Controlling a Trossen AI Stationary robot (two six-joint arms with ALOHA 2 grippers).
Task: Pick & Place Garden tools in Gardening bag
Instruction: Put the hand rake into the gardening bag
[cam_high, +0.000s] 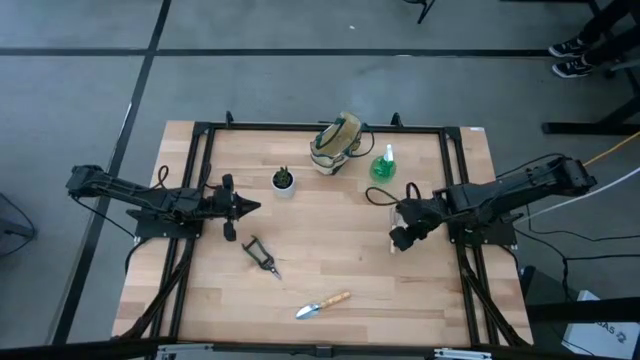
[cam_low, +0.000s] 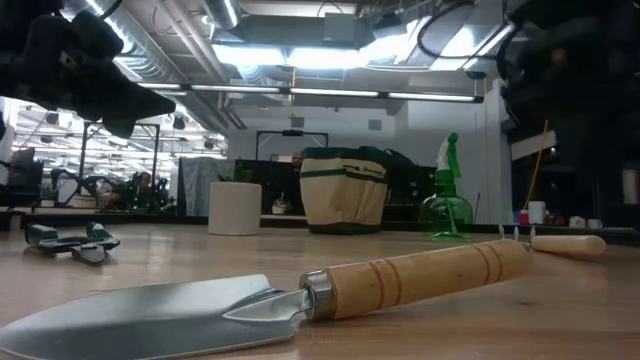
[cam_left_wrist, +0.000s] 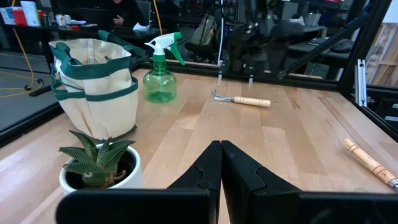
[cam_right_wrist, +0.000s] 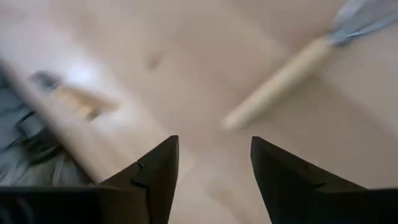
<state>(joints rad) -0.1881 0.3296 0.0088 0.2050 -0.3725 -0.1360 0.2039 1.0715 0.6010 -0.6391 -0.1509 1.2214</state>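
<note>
The tan bag with green trim (cam_high: 335, 143) stands upright at the table's far middle, and the green spray bottle (cam_high: 383, 165) stands just right of it. The black shears (cam_high: 260, 255) and the wooden-handled trowel (cam_high: 322, 304) lie flat nearer the front. The pale-handled stick tool (cam_left_wrist: 242, 99) lies flat on the table under my right arm; its handle also shows in the right wrist view (cam_right_wrist: 280, 81). My right gripper (cam_right_wrist: 214, 168) is open, pointing down, above the table beside that handle. My left gripper (cam_left_wrist: 221, 155) is shut and empty, held level at the table's left (cam_high: 255, 207).
A small white pot with a green plant (cam_high: 284, 181) stands between my left gripper and the bag. Black frame rails (cam_high: 205, 160) run along the table's left, right and far sides. Bare wood lies in the table's middle.
</note>
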